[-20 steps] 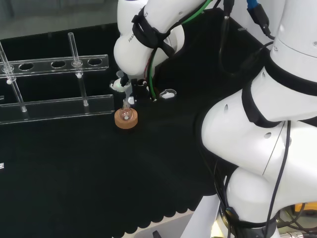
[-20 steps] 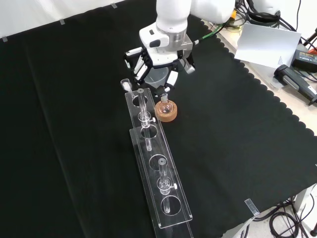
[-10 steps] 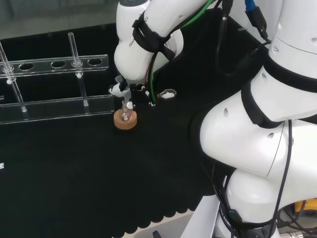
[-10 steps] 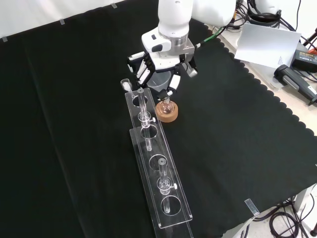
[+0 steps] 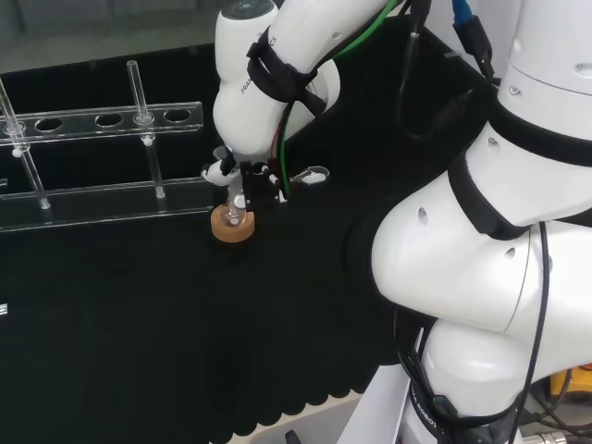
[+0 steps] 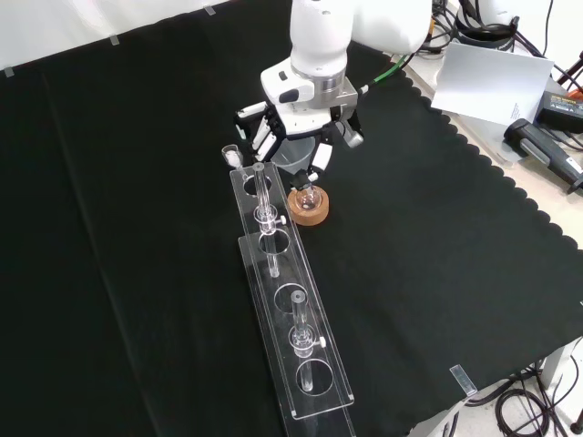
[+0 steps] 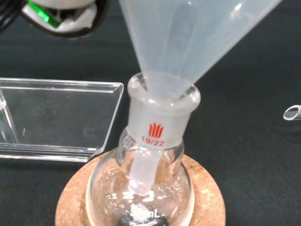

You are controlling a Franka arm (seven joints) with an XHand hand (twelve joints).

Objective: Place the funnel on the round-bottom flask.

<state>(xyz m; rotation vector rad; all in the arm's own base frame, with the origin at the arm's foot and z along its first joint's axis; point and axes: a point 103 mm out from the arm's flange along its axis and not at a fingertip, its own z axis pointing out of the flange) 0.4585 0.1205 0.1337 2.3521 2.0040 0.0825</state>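
A clear round-bottom flask [image 7: 155,136] stands upright on a cork ring [image 7: 209,197]. The translucent funnel [image 7: 188,42] sits with its cone at the flask's neck and its stem reaching down inside the bulb. In the front view the hand [image 6: 305,100] is directly above the flask [image 6: 308,195], its fingers [image 6: 261,138] curled round the funnel [image 6: 293,153]. In the head view the hand [image 5: 242,174] hovers just over the flask [image 5: 231,213] and cork ring [image 5: 231,229].
A long clear rack [image 6: 282,309] with several holes and a few tubes lies right beside the cork ring [image 6: 308,213]; it also runs along the back in the head view [image 5: 102,118]. A small clear vessel [image 6: 231,155] lies on its side beyond the rack's far end.
The hand has come down with the funnel over the flask, and the stem now sits inside the neck. The flask and cork ring have stayed in place.
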